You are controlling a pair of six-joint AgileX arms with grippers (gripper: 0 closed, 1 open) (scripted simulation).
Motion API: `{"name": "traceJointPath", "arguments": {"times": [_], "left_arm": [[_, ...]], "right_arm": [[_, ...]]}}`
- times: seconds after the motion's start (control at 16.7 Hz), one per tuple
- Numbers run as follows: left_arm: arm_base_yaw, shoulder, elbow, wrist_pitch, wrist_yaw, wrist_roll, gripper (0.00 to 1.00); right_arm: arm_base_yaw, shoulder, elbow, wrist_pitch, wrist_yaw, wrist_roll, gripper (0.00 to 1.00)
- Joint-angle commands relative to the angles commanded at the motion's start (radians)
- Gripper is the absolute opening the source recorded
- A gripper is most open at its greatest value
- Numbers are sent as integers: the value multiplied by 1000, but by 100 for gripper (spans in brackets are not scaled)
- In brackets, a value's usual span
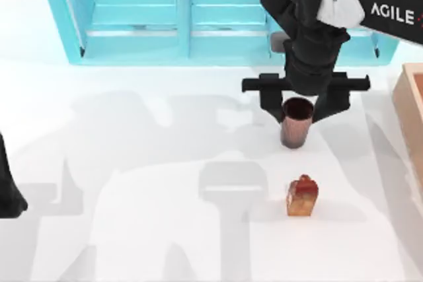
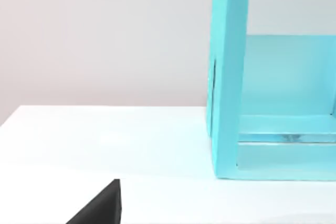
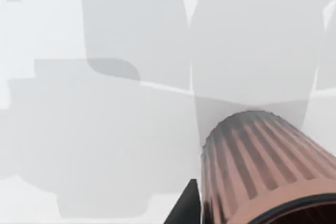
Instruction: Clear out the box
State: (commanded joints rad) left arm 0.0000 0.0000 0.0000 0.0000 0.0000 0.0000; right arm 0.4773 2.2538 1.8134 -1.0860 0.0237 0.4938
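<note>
Right gripper [image 1: 299, 111] hung over middle-right of white table [image 1: 132, 163], fingers pressed on both sides of ribbed brown cup [image 1: 296, 122], cup upright. Small red-topped block [image 1: 302, 196] sat on table near cup, not touching. Box [image 1: 411, 107] was at right edge of table, partly seen. Blue shelf [image 1: 165, 24] stood at back. Left arm [image 1: 10, 189] rested at left edge; could not tell if its fingers were apart.

box [image 1: 411, 107] cropped at edge — cup [image 3: 262, 171] whole in top view

Bright, even light washes the white table [image 1: 132, 163], where soft grey arm shadows overlap.
</note>
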Motion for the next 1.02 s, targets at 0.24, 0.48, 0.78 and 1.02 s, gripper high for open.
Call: {"name": "traceJointPath", "arguments": {"times": [0.24, 0.48, 0.78, 1.02], "left_arm": [[0, 0, 0, 0, 0, 0, 100], [0, 0, 0, 0, 0, 0, 100], [0, 0, 0, 0, 0, 0, 100], [0, 0, 0, 0, 0, 0, 100]], "right_arm": [[0, 0, 0, 0, 0, 0, 30], [0, 0, 0, 0, 0, 0, 60], [0, 0, 0, 0, 0, 0, 98], [0, 0, 0, 0, 0, 0, 100]]}}
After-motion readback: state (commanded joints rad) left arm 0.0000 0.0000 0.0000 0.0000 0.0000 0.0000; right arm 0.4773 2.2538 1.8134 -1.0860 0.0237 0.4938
